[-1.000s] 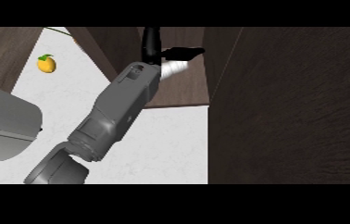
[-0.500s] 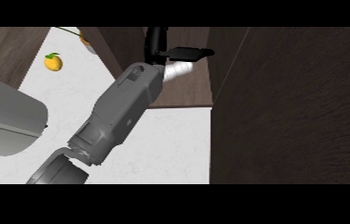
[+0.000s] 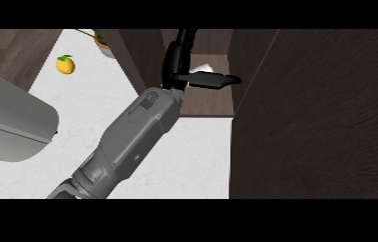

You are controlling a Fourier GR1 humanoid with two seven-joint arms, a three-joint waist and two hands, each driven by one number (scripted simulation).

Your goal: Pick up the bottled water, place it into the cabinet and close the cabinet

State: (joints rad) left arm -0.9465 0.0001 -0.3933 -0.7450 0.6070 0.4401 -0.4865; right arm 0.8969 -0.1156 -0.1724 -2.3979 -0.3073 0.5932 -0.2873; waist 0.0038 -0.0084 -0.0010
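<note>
Nearest, rising from below the cabinet (image 3: 303, 136): a grey boxy forearm over white speckled counter (image 3: 184, 161), taken for the right arm, though which side cannot be settled. At its tip, inside the cabinet's open mouth, the black hand (image 3: 193, 71), fingers stretched deep into the recess and thumb jutting sideways toward the door; whether curled round anything cannot be told. Just beyond the thumb, a pale sliver, likely the bottled water (image 3: 204, 68), resting on the cabinet's dark wood-grain floor. Probably light, thin-walled plastic, smooth and a bit slippery, prone to denting; best taken round the mid-body. Left of the cabinet, a rounded grey appliance (image 3: 22, 121), then a yellow lemon (image 3: 66, 65). Farthest, a potted plant (image 3: 102, 43).
</note>
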